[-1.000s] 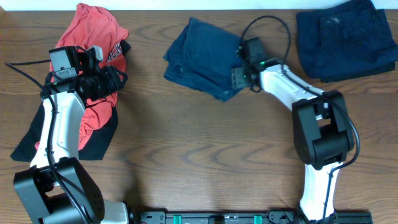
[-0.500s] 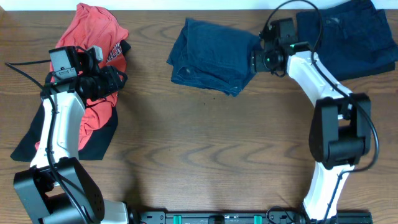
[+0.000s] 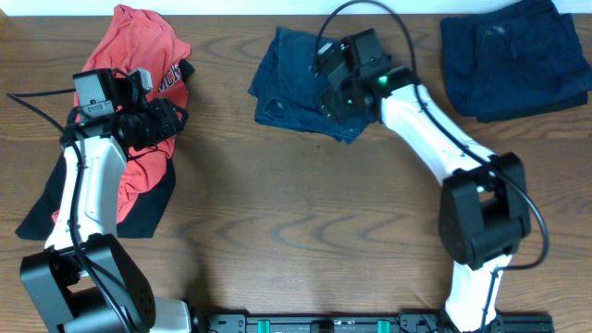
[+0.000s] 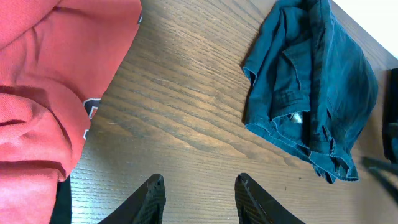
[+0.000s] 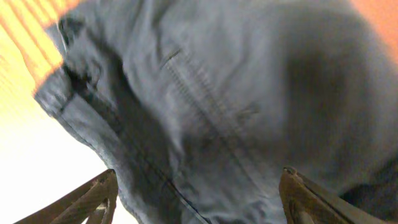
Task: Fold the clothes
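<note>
- The dark brown wood-grain bench (image 3: 305, 213) carries three lots of clothing along its far side, seen from the overhead camera.
- A crumpled blue denim garment (image 3: 291, 83) lies at the far middle of the bench, bunched unevenly with its seams and hem showing, not folded flat.
- A neatly folded navy garment (image 3: 518, 55) sits at the far right corner, well apart from the denim one.
- A rumpled red-orange shirt with white lettering (image 3: 139, 55) lies at the far left, and black cloth (image 3: 148, 208) shows beside and below it under the left arm.
- The left gripper (image 3: 169, 120) hangs over the red-orange shirt's right edge. Its wrist view shows the two dark fingers (image 4: 200, 193) spread apart with only bare bench between them, holding nothing.
- In that same wrist view the red-orange shirt (image 4: 50, 62) fills the left side and the blue denim garment (image 4: 311, 93) lies across the bench at upper right, well apart from the fingers.
- The right gripper (image 3: 335, 100) is over the right-hand part of the blue denim garment, its white arm reaching in from the near right.
- The right wrist view is blurred. The fingers (image 5: 198, 180) stand wide apart, and the blue denim garment (image 5: 217, 93) fills nearly the whole picture beyond them.
- Whether the right fingertips touch the cloth cannot be told. Nothing is clamped between them.
</note>
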